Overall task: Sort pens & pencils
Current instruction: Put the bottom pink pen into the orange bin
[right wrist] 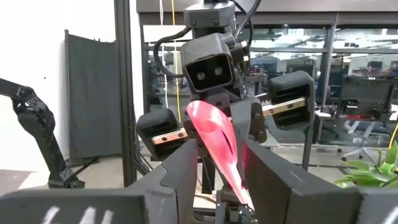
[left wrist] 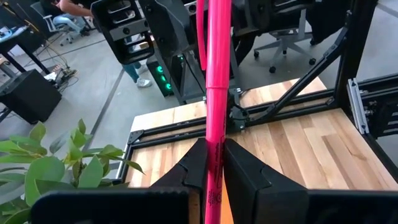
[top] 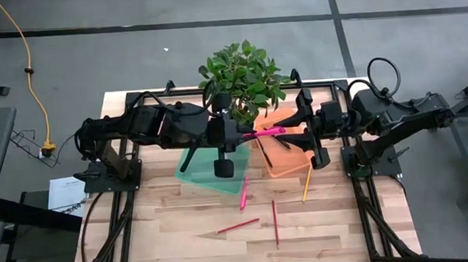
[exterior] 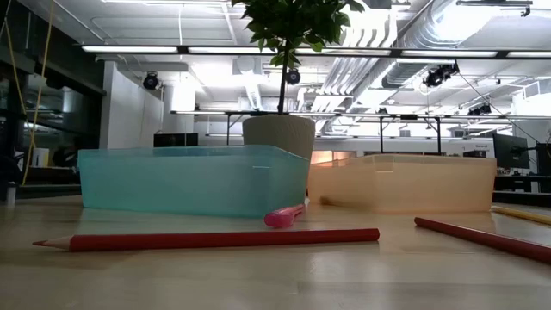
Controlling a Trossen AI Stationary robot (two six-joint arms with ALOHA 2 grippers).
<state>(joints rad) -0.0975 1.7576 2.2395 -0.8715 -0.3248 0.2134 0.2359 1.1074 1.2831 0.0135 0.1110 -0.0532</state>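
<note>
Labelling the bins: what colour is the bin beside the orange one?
Translucent teal-green bin, clearest in the low view.

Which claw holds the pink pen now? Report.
The left: the pink pen is pinched in the left claw, the right claw still open around its other end, raised between the arms.

I see both grippers meeting above the middle of the table [top: 183, 234], the left gripper [top: 242, 134] closed on one end of a pen and the right gripper [top: 288, 130] still part open around the other end. Below the jaws sit two bins side by side, one bin [top: 200, 170] under the left jaws, the other bin [top: 286, 162] under the right, with a potted plant [top: 243, 77] behind. In front of the bins, another pen [top: 243, 194] and the pencils [top: 275, 221] lie loose on the table.
</note>
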